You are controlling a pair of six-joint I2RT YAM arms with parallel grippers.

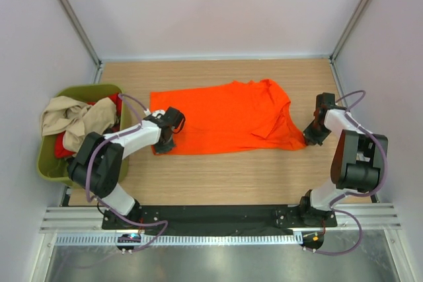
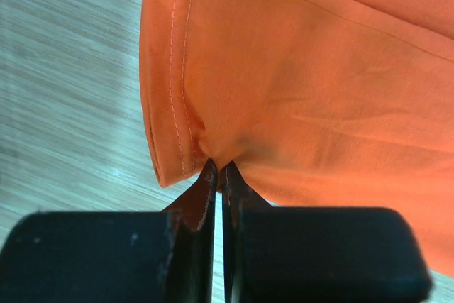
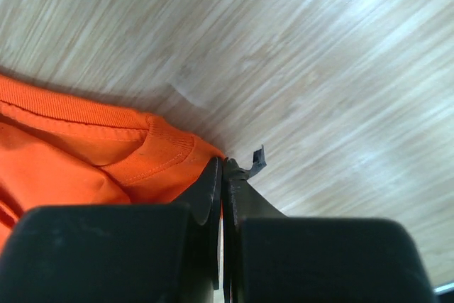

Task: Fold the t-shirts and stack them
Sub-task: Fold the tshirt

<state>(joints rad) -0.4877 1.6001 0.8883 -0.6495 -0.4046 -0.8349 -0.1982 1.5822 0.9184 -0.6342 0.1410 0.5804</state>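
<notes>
An orange t-shirt (image 1: 228, 117) lies spread across the wooden table, partly folded, its neck end to the right. My left gripper (image 1: 166, 143) is shut on the shirt's near left hem; in the left wrist view the orange cloth (image 2: 298, 90) puckers where the left gripper (image 2: 218, 168) pinches it. At the shirt's near right corner my right gripper (image 1: 310, 138) is shut on the ribbed collar edge (image 3: 152, 150), and the right gripper (image 3: 223, 164) shows a sliver of orange between its tips. More t-shirts, beige (image 1: 69, 118) and red (image 1: 65, 144), are heaped in the tub.
An olive-green tub (image 1: 47, 167) stands at the table's left edge beside the left arm. Grey walls and metal posts close in the back and sides. A black mounting rail (image 1: 218, 216) runs along the near edge. Bare wood (image 1: 231, 176) lies between the shirt and the arm bases.
</notes>
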